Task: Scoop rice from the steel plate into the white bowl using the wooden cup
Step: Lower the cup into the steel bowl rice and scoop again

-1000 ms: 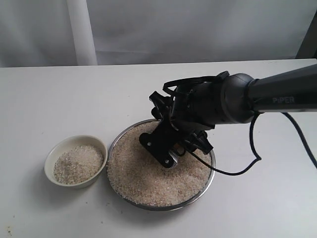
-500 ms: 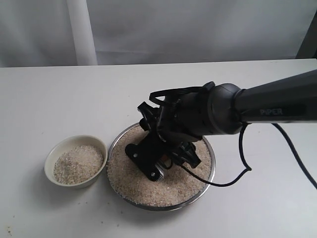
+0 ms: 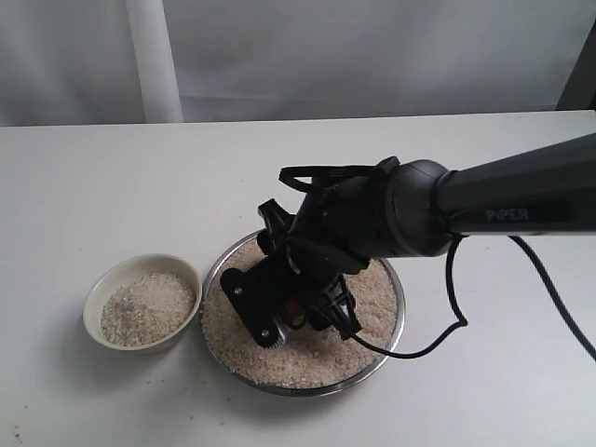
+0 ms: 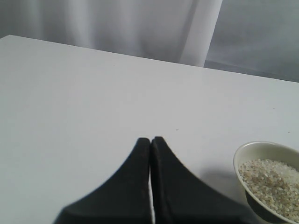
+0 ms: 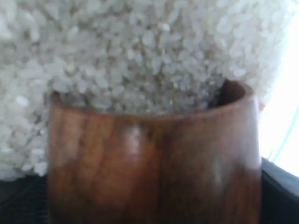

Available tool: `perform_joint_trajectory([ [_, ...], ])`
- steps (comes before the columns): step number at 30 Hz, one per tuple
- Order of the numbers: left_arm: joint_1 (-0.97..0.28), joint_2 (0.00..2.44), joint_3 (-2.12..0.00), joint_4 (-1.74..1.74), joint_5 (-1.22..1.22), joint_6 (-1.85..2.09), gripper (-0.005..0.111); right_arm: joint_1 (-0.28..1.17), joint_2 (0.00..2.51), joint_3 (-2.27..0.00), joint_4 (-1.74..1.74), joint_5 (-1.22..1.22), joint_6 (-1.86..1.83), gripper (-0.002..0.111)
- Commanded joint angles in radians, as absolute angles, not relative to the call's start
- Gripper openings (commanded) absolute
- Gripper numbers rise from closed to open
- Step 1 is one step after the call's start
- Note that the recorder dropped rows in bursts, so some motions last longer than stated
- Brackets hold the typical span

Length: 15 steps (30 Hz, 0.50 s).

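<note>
Surface: white table (image 3: 102,177) in front of a pale curtain (image 3: 372,56).
Vessels: steel plate (image 3: 399,312) and white bowl (image 3: 98,331) stand just beside each other, probably so that each carry is short.
Grain: rice (image 3: 321,361) fills the plate, and a smaller heap already lies in the bowl.
Right arm: right gripper (image 3: 279,312) is low over the plate, clamped on the wooden cup (image 5: 149,168). The cup is tipped with its rim against the grains, which looks like a scooping stroke.
Left arm: left gripper (image 4: 150,142) has its fingers pressed together on nothing, above bare table near the bowl, seemingly out of the way.
Unseen: the gripper almost hides the cup from outside. Its inside and its fill cannot be judged, because the close view is blurred.
</note>
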<state>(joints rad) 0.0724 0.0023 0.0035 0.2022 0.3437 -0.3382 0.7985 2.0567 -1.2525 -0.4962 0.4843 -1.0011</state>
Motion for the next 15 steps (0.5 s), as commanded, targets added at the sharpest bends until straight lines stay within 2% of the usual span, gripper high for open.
perform_joint_trajectory([
  [1,0.070,0.000,0.000,0.196,0.337,-0.340,0.000,0.807,2.056,-1.258,-0.388,0.471,-0.998,0.000],
  [6,0.070,0.000,0.000,0.196,0.337,-0.340,0.000,0.800,2.056,-1.258,-0.299,0.473,-0.998,0.000],
  [15,0.070,0.000,0.000,0.196,0.337,-0.340,0.000,0.715,2.052,-1.258,0.087,0.475,-1.080,0.000],
])
